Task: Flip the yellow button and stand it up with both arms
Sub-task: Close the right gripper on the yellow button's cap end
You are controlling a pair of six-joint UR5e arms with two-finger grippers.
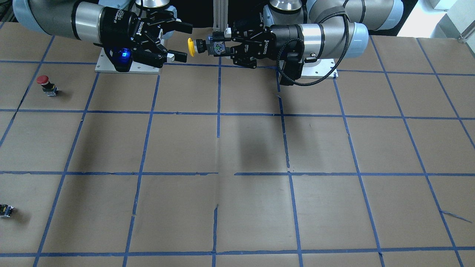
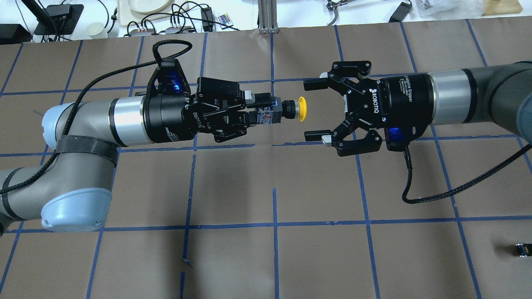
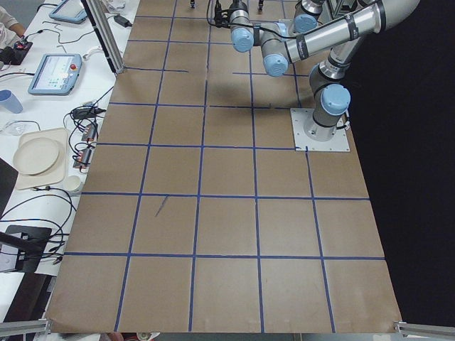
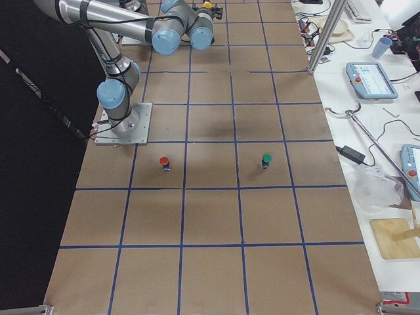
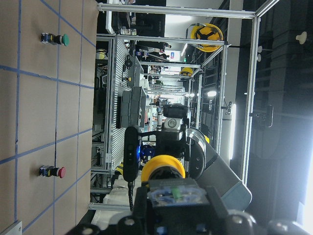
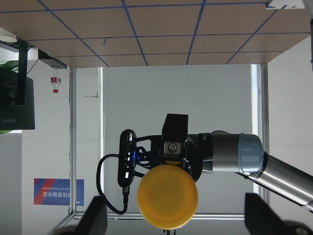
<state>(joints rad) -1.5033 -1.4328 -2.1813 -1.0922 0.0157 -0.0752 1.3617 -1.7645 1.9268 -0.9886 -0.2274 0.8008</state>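
The yellow button (image 2: 286,111) is held in the air above the tabletop (image 2: 232,187), pinched by its black-grey body in the left hand (image 2: 257,109). Its axis is laid level and its yellow cap is turned towards the right hand (image 2: 312,110). The right hand's fingers are spread wide, and the cap is found just at their mouth, untouched. A red-capped button (image 1: 46,84) is seen standing on the tabletop well apart, and a green-capped button (image 4: 266,160) beyond it
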